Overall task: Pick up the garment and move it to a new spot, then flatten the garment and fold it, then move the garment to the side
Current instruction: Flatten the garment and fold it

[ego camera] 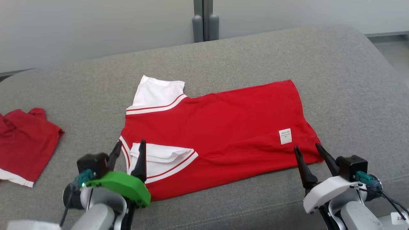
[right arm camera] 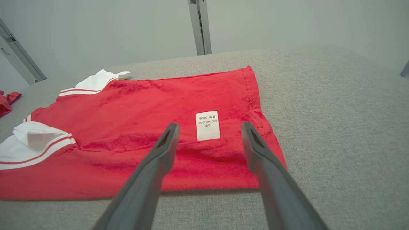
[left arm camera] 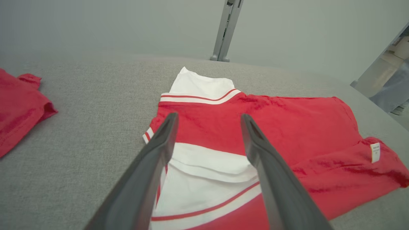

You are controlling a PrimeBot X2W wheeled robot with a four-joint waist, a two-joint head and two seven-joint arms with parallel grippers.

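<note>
Both empty, left gripper [ego camera: 131, 143] and right gripper [ego camera: 307, 147] gape; garment [ego camera: 223, 127] lies lengthwise left-right, sleeves leftward.

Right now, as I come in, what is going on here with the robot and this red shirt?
A two-armed robot is working on a red shirt that lies spread out on a grey cushioned surface. Both grippers are open and hold nothing. The left gripper is poised at the near sleeve, which is folded onto the body. The right gripper is at the near hem corner, beside the white label. A second red garment lies apart at the left.
</note>
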